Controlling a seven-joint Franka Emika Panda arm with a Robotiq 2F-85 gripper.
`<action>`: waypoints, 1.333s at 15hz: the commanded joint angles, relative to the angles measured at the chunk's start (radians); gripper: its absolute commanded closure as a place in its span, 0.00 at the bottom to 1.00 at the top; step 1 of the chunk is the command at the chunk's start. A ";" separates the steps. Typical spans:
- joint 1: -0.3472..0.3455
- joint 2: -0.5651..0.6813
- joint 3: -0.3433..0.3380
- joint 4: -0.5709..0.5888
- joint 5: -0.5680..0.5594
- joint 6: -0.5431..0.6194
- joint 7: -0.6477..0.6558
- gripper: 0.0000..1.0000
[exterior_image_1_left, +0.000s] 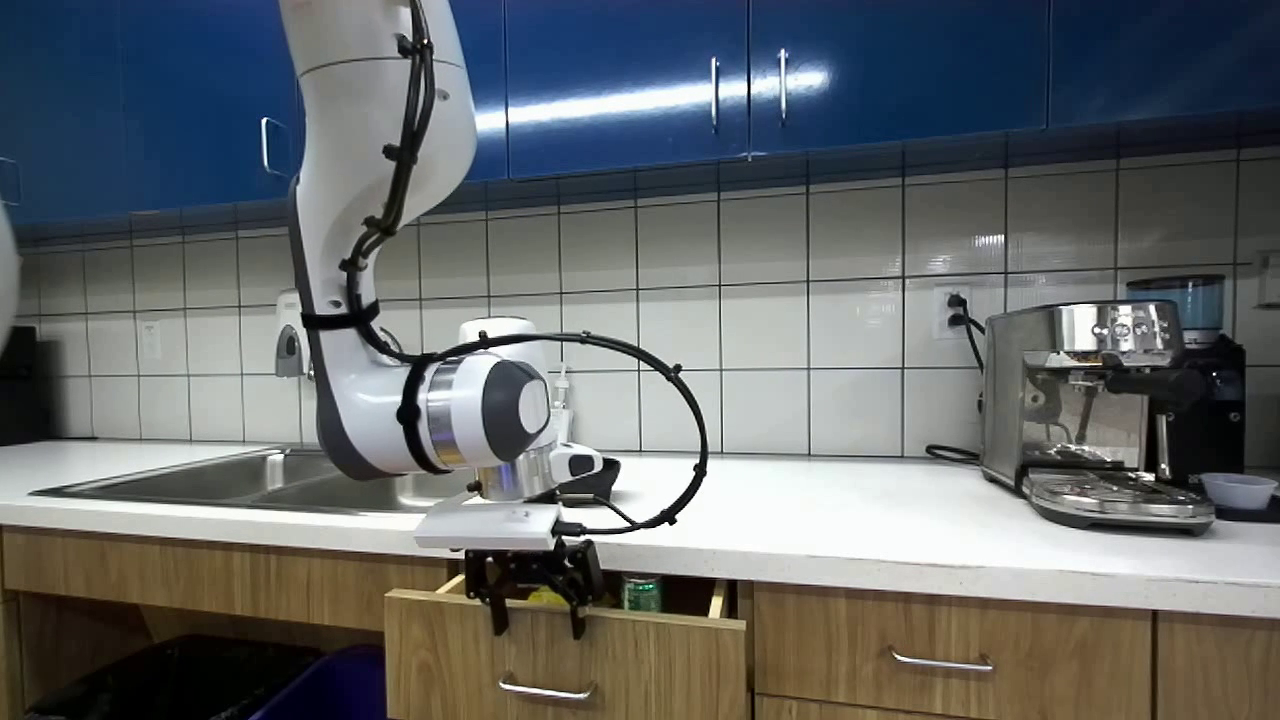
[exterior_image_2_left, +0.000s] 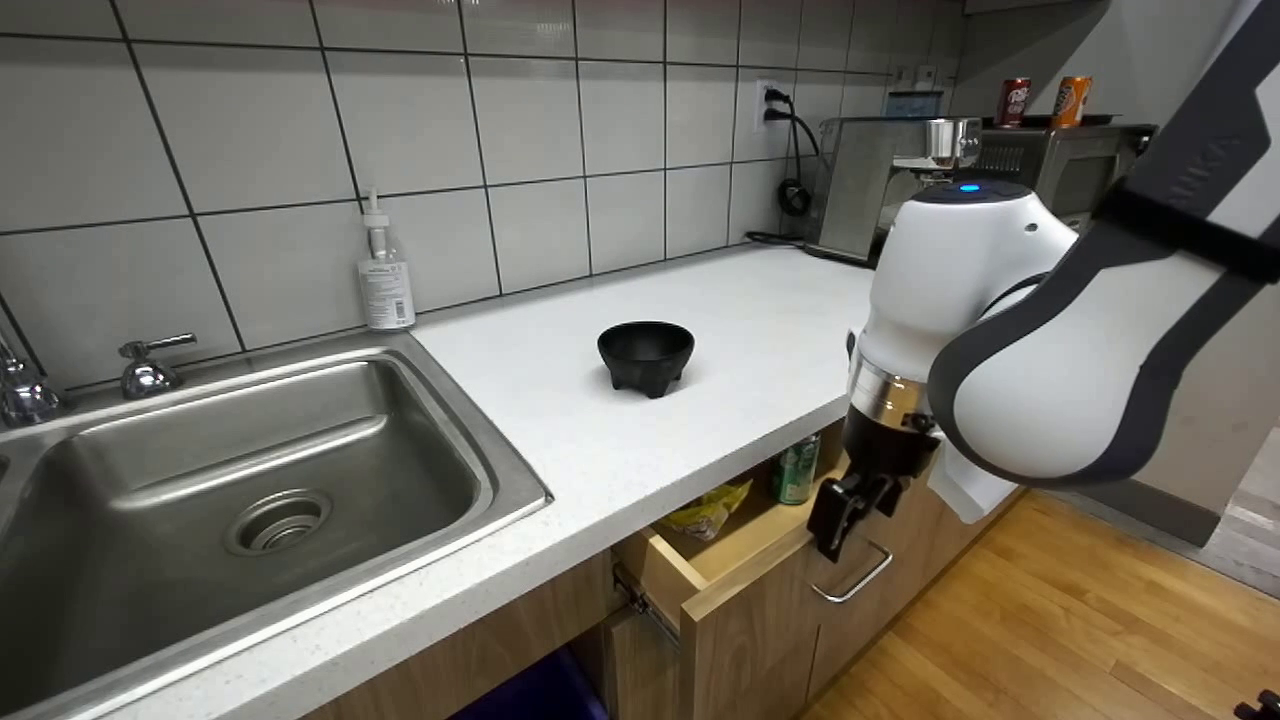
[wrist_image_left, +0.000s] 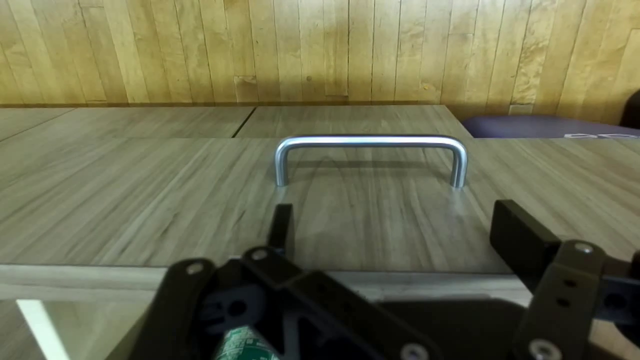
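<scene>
Under the edge of the white counter, a wood-faced drawer stands partly pulled out, and your Robotiq gripper points down at its front, above the bar handle. You have the jaws spread wide with nothing between them; whether either fingertip touches the wood cannot be told. Note that the fingers part along the length of the bar handle, so closing them as they stand would probably not pinch it across; for a grip, a quarter turn of the wrist should serve you better. For contact with the drawer's front, you should bring both fingertips on evenly, press square to the face, and move slowly, since uneven pressure could make the drawer bind. Count, for your record: one drawer pulled out, bearing one bar handle; inside it, one green drink can and one yellow bag, though you cannot view the whole interior; on the counter, one black footed bowl and one espresso machine; at the back corner of the sink, one pump bottle; farther off, two soda cans, one red and one orange.
</scene>
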 joint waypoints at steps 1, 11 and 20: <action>-0.021 0.036 -0.001 0.068 0.021 -0.005 -0.039 0.00; -0.027 0.073 -0.002 0.136 0.029 -0.016 -0.046 0.00; -0.017 0.069 -0.015 0.137 0.020 -0.016 -0.045 0.00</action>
